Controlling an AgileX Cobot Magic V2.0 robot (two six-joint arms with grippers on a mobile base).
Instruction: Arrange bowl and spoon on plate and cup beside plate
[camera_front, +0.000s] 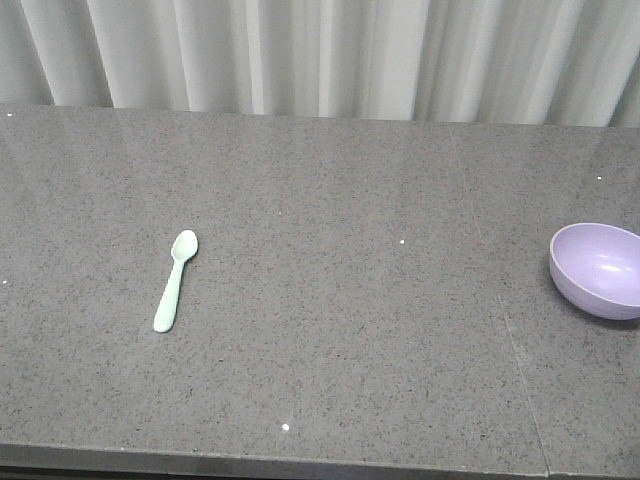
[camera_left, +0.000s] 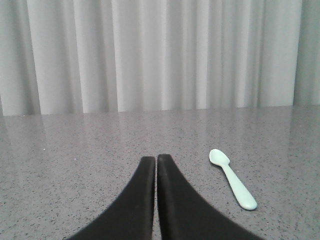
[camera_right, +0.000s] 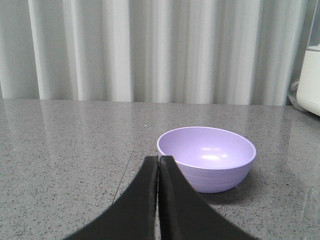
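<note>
With the left claw and right claw both pressed together and empty, the light, stiff spoon lies flat on the tabletop, probably best pinched across its thick handle, well apart from the smooth bowl.

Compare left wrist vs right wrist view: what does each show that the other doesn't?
Left wrist only: the spoon lying on the table, right of the shut left hand in frame. Right wrist only: the bowl just beyond the shut right hand, plus a white object at the right edge. Both: grey speckled table, white curtain behind.
</note>
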